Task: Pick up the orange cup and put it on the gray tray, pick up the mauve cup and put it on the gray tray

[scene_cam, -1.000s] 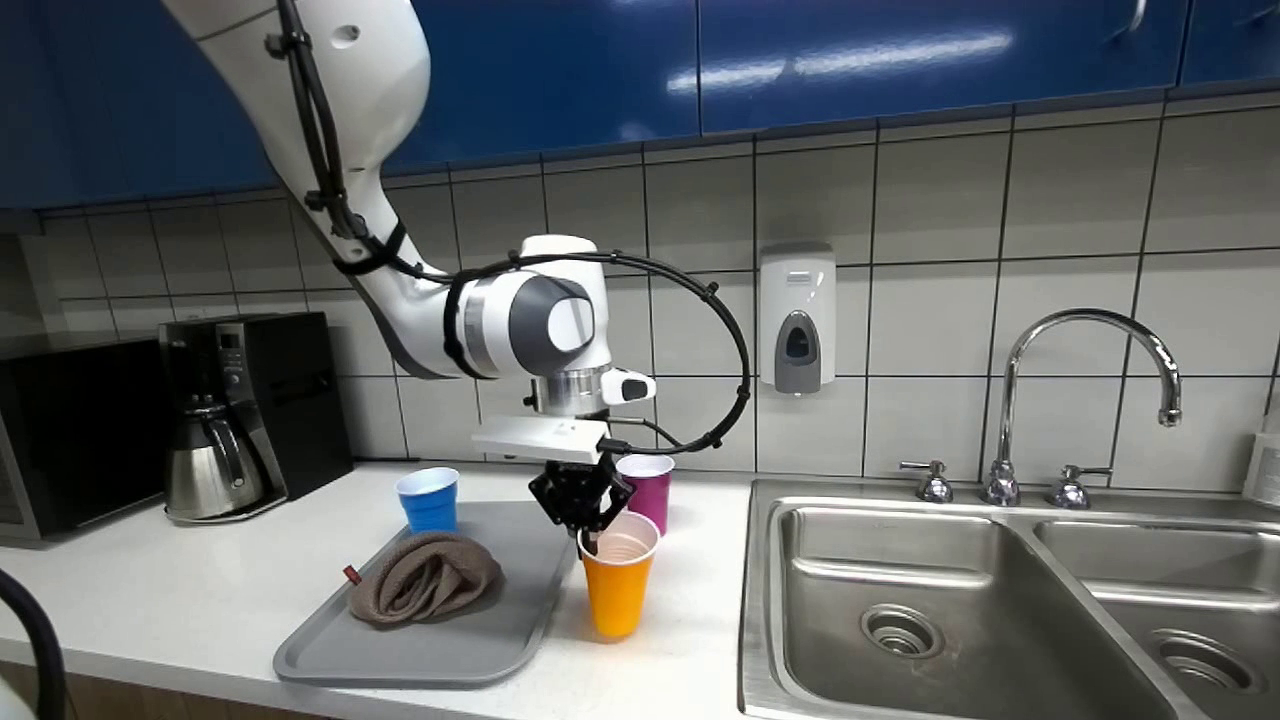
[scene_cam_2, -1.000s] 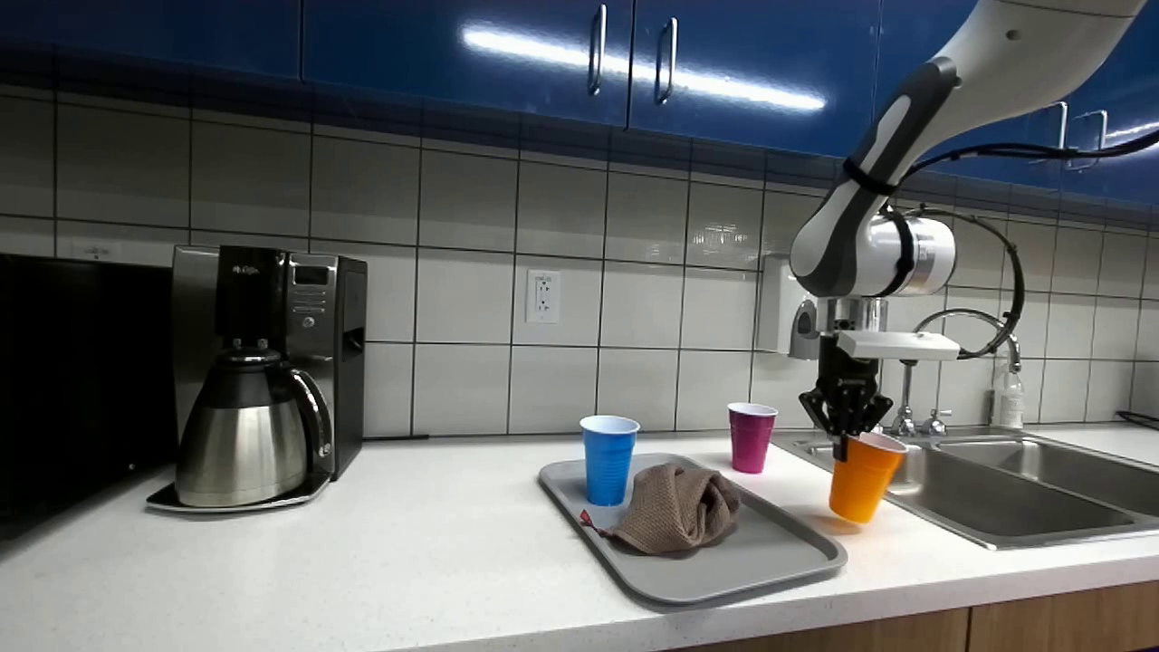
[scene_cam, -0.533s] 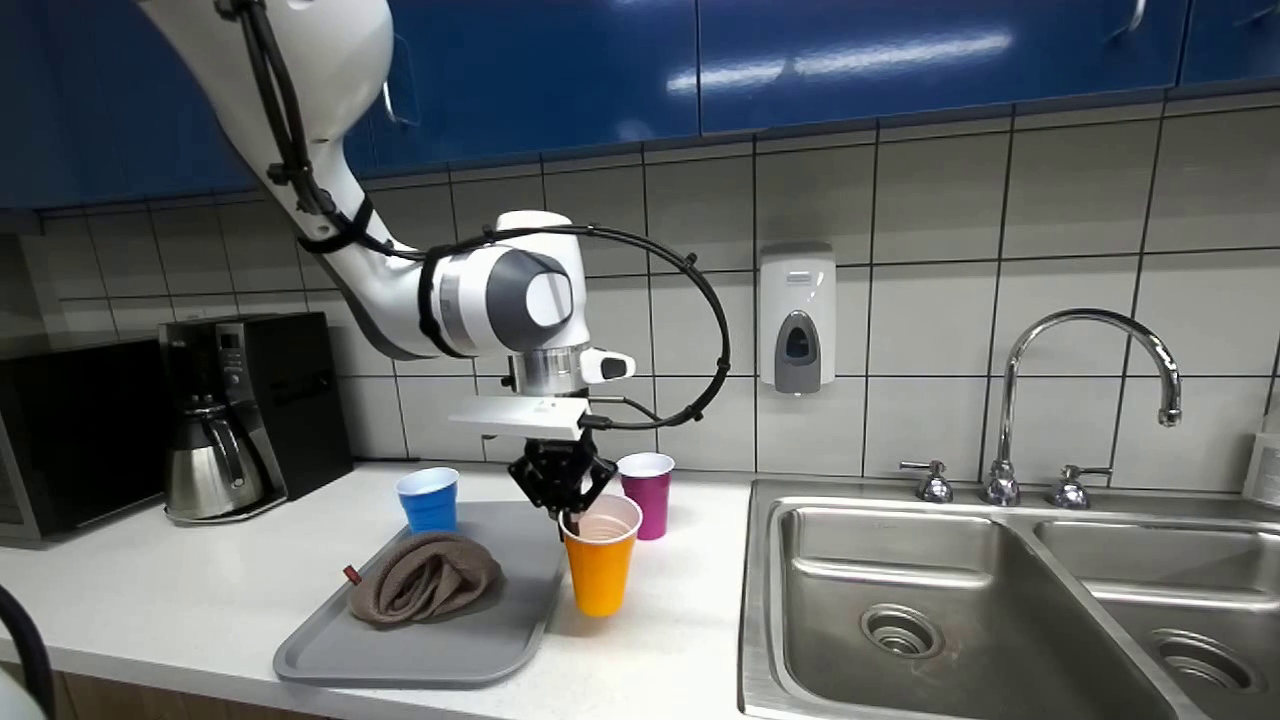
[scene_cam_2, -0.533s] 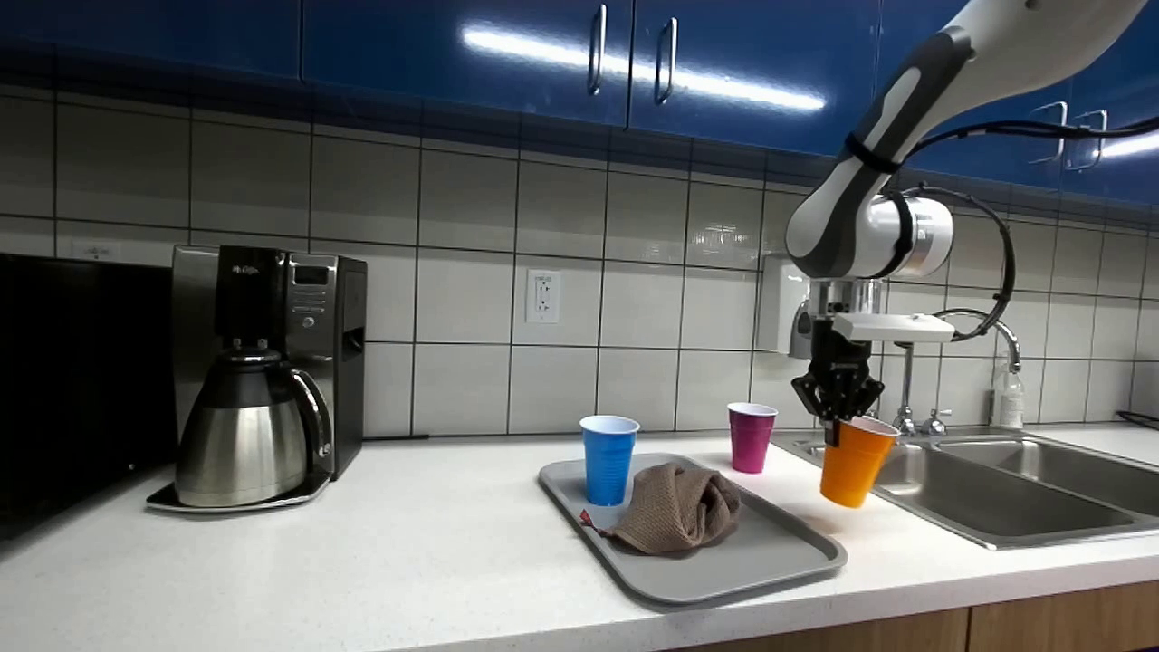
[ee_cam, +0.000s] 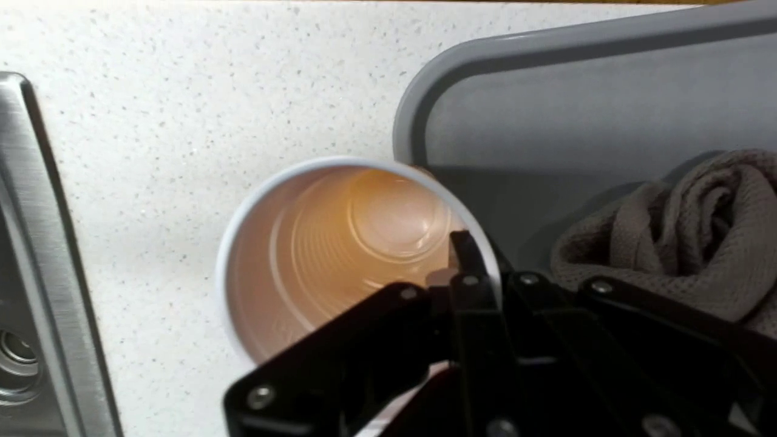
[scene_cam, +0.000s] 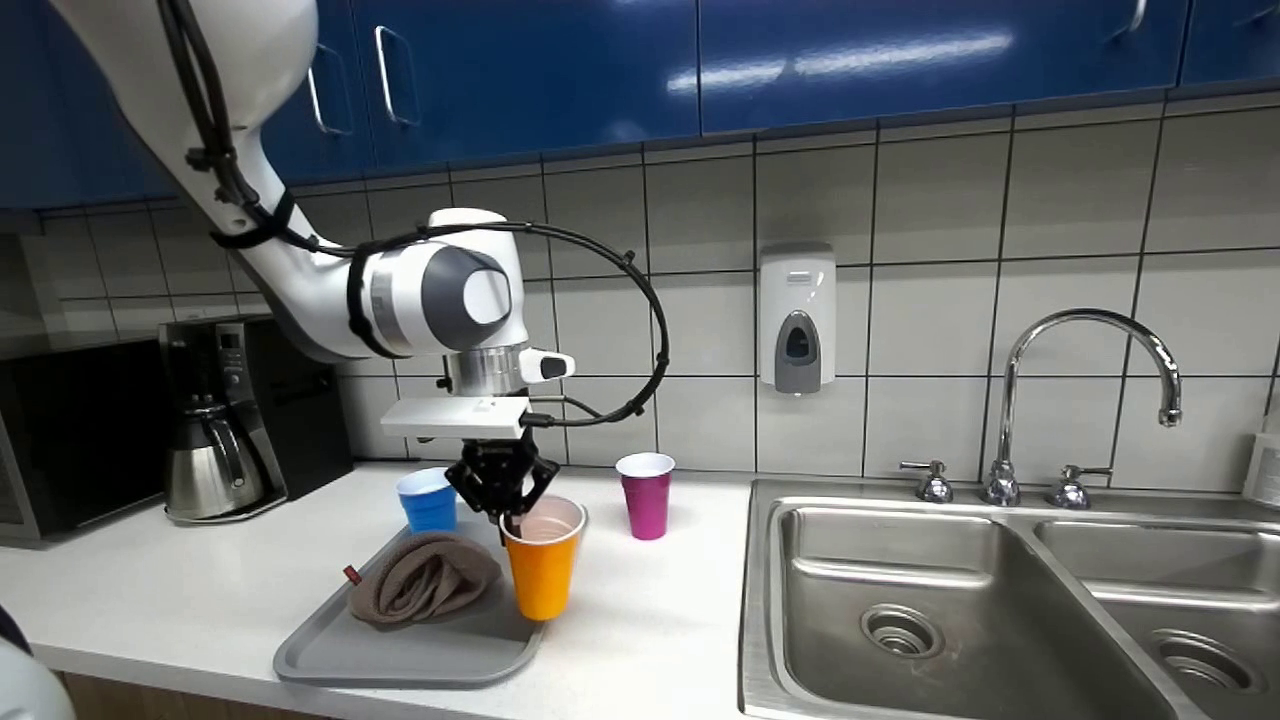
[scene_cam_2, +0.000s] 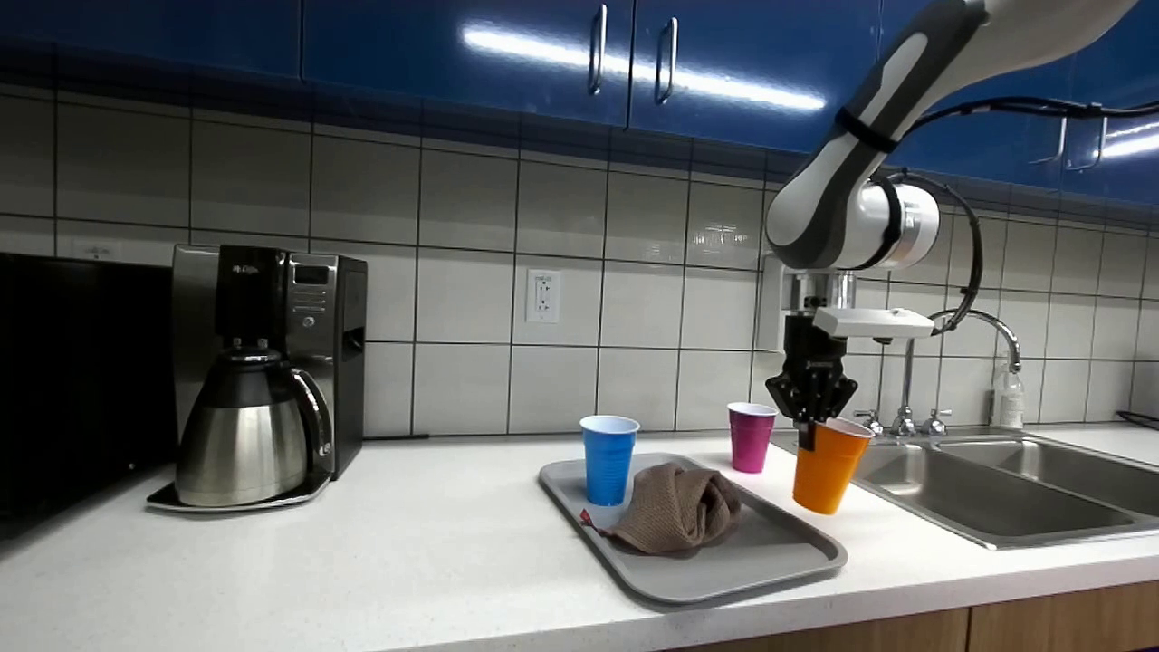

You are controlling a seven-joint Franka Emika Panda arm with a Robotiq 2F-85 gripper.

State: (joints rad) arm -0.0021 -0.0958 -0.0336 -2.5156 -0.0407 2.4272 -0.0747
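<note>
Black two-finger gripper [ee_cam: 484, 255] clamped on rim of tapered orange plastic cup [scene_cam_2: 828, 474]. Cup now nearer to rectangular gray tray [scene_cam_2: 724, 572] than second ago; placing should follow. Base above tray edge or beside: unclear. Mauve plastic cup [scene_cam_2: 751, 442] near tray.

In an exterior view, twelve o'clock is taken at the wall [scene_cam: 700, 330]. On the counter [scene_cam: 660, 620] the tray [scene_cam: 440, 650] is set, with the cloth [scene_cam: 428, 578] laid on it and, at twelve from that, the tray cup [scene_cam: 427, 507]. By the tray's three o'clock edge the front cup [scene_cam: 543, 578] is held in the gripper [scene_cam: 509, 527]. Off the tray, the back cup [scene_cam: 647, 503] is placed at two, the sink [scene_cam: 760, 620] at three, the coffee maker [scene_cam: 270, 410] at ten.
</note>
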